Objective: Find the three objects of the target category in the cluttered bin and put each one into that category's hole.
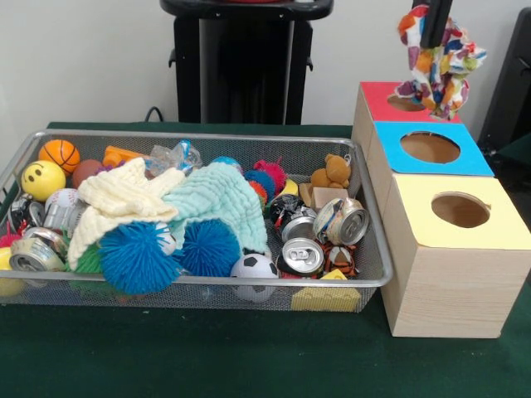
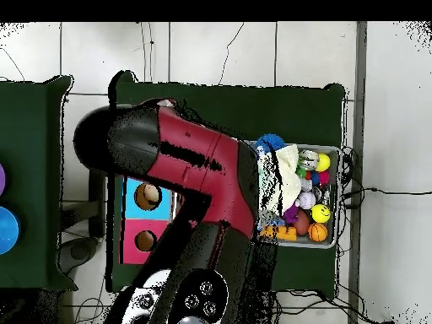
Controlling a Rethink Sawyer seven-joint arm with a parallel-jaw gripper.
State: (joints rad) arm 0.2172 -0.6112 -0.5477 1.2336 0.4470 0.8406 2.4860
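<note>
Front view: the hand is seen at the top edge, closed on a multicoloured cloth that hangs high up near the yellow box, well away from the red hole. The step in hand is judged to be the drop of a cloth into its category's hole. Two more cloths, a cream one and a mint one, are seen lying in the bin on the desk, on top of balls and cans. For the next move, the cloth would need to be centred over the hole, lowered and let go, so that no fold catches on the rim. In the overhead view the hand is hidden under the arm.
</note>
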